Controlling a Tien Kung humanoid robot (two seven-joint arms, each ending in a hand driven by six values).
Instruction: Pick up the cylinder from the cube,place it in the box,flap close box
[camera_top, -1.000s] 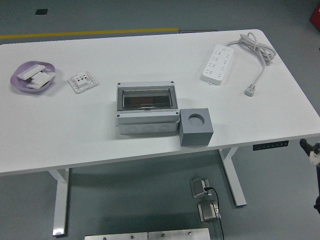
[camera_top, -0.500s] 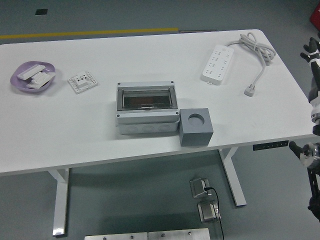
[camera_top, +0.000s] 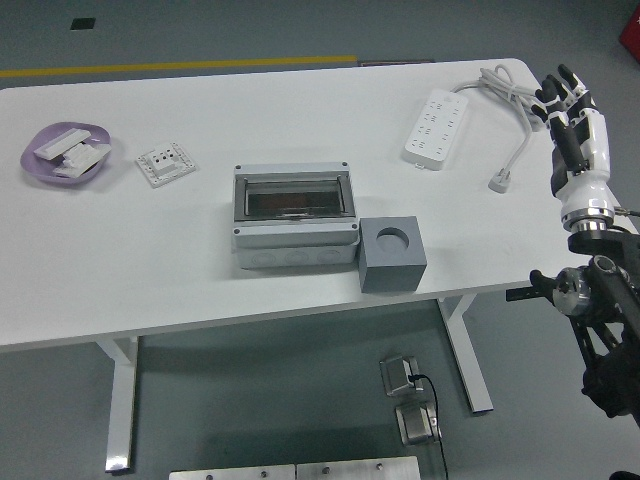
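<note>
A grey cube (camera_top: 393, 254) with a round hole in its top stands near the table's front edge; I see no cylinder in the hole or elsewhere. Touching its left side is a grey box (camera_top: 294, 216) with its smoked transparent lid down. My right hand (camera_top: 566, 101) is raised over the table's right edge, far right of the cube, fingers straight and spread, holding nothing. The left arm is out of view.
A white power strip (camera_top: 436, 126) with cable and plug (camera_top: 501, 180) lies at the back right, close to my right hand. A white socket plate (camera_top: 166, 163) and a purple dish (camera_top: 64, 153) holding white parts sit at the left.
My right arm has moved in from beyond the table's right edge, and the hand now stands high beside the power strip's cable. Objects on the table have not moved.
</note>
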